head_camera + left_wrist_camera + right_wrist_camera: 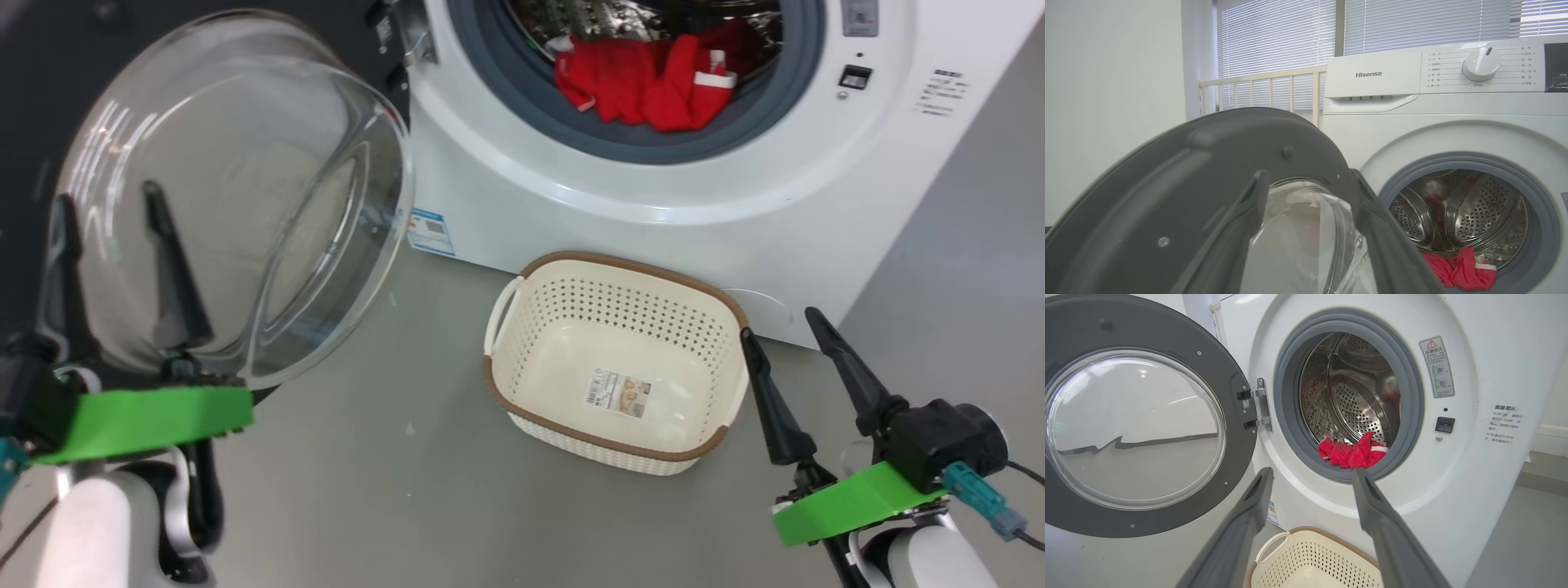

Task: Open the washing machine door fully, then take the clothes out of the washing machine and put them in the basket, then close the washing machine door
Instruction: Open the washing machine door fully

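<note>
The left gripper (108, 196) is seen with its two dark fingers spread wide, raised in front of the clear glass bowl of the washing machine door (245, 163). Nothing is clasped between them. Whether the fingers touch the glass cannot be told. In the left wrist view the same gripper (1308, 173) is shown parted, with the bowl and the dark door frame just beyond it. The right gripper (777, 321) is likewise held wide apart, just right of the basket (555, 327), and nothing is gripped or touched by it.

One door is counted, swung open to the left on its hinge. One washing machine (620, 180) is seen, with one grey rubber ring (1290, 416), one perforated steel drum (1355, 400) and one blue label sticker (430, 231). One heap of red clothes (645, 82) with white trim is lying at the drum's front lip; the number of garments cannot be told. One basket is set on the floor, just before the machine and below its opening, and one paper label (618, 392) is seen on its bottom.

The floor (367, 457) is smooth and grey. A white wall (1110, 81), a cream railing (1261, 77) and closed window blinds (1274, 36) are seen behind the machine.
</note>
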Tool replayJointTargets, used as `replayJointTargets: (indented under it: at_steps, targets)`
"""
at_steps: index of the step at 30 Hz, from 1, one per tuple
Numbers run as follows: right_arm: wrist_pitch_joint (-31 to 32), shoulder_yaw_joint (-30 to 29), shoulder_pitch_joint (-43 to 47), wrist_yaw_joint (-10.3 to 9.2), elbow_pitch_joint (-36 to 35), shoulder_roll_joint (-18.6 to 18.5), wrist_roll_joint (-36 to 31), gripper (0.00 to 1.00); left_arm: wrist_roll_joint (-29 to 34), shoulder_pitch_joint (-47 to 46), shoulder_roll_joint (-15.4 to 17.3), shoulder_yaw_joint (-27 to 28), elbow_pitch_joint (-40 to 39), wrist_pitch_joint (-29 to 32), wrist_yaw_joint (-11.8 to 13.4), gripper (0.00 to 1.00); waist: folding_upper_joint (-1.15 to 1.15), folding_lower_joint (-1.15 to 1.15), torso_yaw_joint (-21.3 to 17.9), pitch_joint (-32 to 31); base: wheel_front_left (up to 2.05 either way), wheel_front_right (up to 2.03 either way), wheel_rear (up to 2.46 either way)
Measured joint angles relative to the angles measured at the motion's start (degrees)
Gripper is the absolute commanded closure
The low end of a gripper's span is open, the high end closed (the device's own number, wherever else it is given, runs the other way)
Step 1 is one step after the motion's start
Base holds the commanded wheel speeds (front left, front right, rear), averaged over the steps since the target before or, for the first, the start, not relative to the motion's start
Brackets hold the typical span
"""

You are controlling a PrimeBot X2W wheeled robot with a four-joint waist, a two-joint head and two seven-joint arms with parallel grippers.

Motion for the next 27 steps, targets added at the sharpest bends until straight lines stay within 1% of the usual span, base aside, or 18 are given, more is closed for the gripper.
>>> replayJointTargets:
  at_steps: [1, 4, 5, 6, 10, 12, 14, 22, 27]
  targets:
    - [-0.2, -0.5, -0.2, 0.0, 0.1, 0.0, 0.0, 0.0, -0.3, 0.4, -0.1, -0.7, -1.4, 0.2, -0.9, 0.0, 0.0, 0.0, -0.5, 0.0, 0.0, 0.0, 0.0]
    - [-0.7, -2.0, -0.6, 0.0, 0.4, 0.0, 0.0, 0.0, -1.0, 1.4, -0.6, -2.4, -3.7, 0.4, -2.3, 0.0, 0.0, 0.0, -2.0, -0.1, 0.0, 0.0, 0.0]
    - [-0.8, -2.4, -0.8, 0.0, 0.6, 0.1, 0.0, 0.0, -1.7, 1.7, -0.8, -2.7, -3.9, 0.5, -2.9, 0.0, 0.0, 0.0, -2.5, -0.1, 0.0, 0.0, 0.0]
    - [-0.8, -2.4, -0.8, 0.0, 0.6, 0.1, 0.0, 0.0, -1.7, 1.7, -0.8, -2.7, -3.9, 0.5, -2.9, 0.0, 0.0, 0.0, -2.5, -0.1, 0.0, 0.0, 0.0]
    - [-1.5, -4.2, -1.4, 0.0, 1.2, 0.1, 0.0, 0.0, -3.4, 3.1, -1.1, -4.5, -3.8, 1.0, -4.4, 0.0, 0.0, 0.0, -5.0, -0.2, 0.0, 0.0, 0.0]
    - [-1.8, -5.0, -1.4, 0.0, 1.3, 0.1, 0.0, 0.0, -4.5, 3.4, -1.1, -5.7, -3.8, 1.1, -6.7, 0.0, 0.0, 0.0, -6.4, -0.3, 0.0, 0.0, 0.0]
    - [-2.1, -5.4, -1.4, 0.0, 1.4, 0.1, -0.1, 0.0, -4.7, 3.9, -0.9, -6.7, -3.7, 1.5, -7.9, 0.0, 0.0, 0.0, -7.8, -0.4, 0.0, 0.0, 0.0]
    - [-2.8, -6.9, -1.1, 0.0, 1.3, 0.1, -0.1, 0.0, -5.1, 8.1, 0.2, -6.8, -2.2, 1.5, -8.3, 0.0, 0.0, 0.0, -13.5, -0.8, 0.0, 0.0, 0.0]
    - [-3.2, -7.2, 0.3, 0.0, 0.9, 0.2, -0.1, 0.0, -5.4, 10.9, 0.3, -6.9, -1.9, 1.6, -8.3, 0.0, 0.0, 0.0, -16.8, -1.6, 0.0, 0.0, 0.0]
